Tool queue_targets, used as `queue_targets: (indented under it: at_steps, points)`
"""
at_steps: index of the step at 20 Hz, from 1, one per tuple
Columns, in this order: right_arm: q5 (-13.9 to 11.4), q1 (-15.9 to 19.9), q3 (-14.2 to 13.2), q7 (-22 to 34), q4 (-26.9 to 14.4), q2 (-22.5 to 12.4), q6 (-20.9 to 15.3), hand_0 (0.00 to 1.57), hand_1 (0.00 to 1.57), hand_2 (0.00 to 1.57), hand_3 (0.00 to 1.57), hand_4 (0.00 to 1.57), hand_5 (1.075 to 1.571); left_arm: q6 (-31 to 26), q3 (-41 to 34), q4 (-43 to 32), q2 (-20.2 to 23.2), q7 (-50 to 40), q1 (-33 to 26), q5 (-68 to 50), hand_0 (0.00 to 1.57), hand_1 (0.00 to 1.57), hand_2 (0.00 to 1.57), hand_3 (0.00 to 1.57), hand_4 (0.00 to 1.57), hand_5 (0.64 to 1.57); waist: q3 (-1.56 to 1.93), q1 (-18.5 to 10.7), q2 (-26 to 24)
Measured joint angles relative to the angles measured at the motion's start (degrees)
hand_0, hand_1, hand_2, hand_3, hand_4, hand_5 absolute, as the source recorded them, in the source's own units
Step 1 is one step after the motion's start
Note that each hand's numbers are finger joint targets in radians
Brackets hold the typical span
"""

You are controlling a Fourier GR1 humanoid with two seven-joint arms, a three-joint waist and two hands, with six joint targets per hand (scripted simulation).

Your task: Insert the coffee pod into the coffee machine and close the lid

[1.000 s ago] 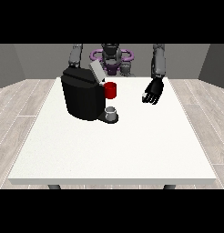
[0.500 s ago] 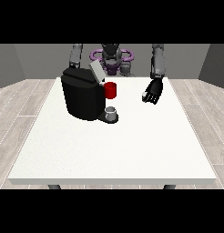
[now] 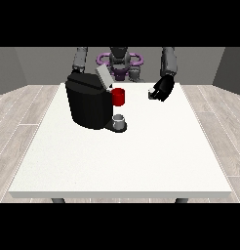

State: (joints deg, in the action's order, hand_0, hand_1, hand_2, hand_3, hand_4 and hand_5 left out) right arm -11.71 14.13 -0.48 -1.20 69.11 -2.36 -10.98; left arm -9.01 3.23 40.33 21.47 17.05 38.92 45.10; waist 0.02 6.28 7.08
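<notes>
Front view, coffee machine (image 3: 90, 105) lid raised, left hand (image 3: 162, 88) gripping pod (image 3: 152, 93) near far edge.

A large white table (image 3: 141, 166) stands on pale wood-plank floor (image 3: 24, 117) before grey walls (image 3: 39, 66).

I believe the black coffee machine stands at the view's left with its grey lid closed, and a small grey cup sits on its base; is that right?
Not quite: the front view shows the grey lid raised and tilted open, not closed. The rest holds: the black coffee machine stands at the view's left, with the small grey cup on its base.
</notes>
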Motion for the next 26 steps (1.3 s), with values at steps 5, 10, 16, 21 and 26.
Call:
queue_targets:
  at_steps: [5, 10, 16, 21, 26]
  points:
    - [0.44, -0.40, -0.32, -1.14, -2.51, 0.11, 0.66, 0.00, 0.00, 0.00, 0.00, 0.00, 1.571, -6.75, -0.04, 2.03, -1.07, -3.30, 4.09, -0.68, 1.42, 1.42, 1.40, 1.34, 0.56, 1.571, 0.01, -0.20, -3.10]
    - [1.22, -0.29, -0.52, -1.59, -2.74, 0.36, 1.35, 0.00, 0.00, 0.00, 0.00, 0.00, 1.571, -9.93, -0.48, 3.82, -2.36, -5.71, 7.16, -0.88, 1.40, 1.40, 1.40, 1.34, 0.60, 1.571, 0.00, 0.60, -4.40]
    - [1.45, 1.54, -0.46, -1.59, -1.41, 0.80, 1.08, 0.00, 0.00, 0.00, 0.00, 0.00, 1.571, -12.41, -2.29, 4.65, -2.59, -8.55, 11.95, -1.27, 1.38, 1.38, 1.40, 1.38, 0.52, 1.571, -0.01, 2.39, -3.62]
    - [2.14, 2.72, -1.34, -1.92, -0.94, -0.09, 1.61, 0.00, 0.00, 0.00, 0.00, 0.00, 1.571, -15.74, -5.83, 4.26, -2.47, -12.54, 17.79, -3.78, 1.20, 1.20, 1.24, 1.26, 0.49, 1.571, 0.00, 4.25, -2.92]
    - [1.46, 4.85, -0.75, -0.09, 1.46, -0.30, 1.29, 0.00, 0.00, 0.00, 0.00, 0.27, 1.571, -16.92, -8.85, 2.79, -0.18, -14.39, 23.10, -4.95, 1.17, 1.17, 1.25, 1.27, 0.48, 1.571, -0.01, 7.06, -0.39]
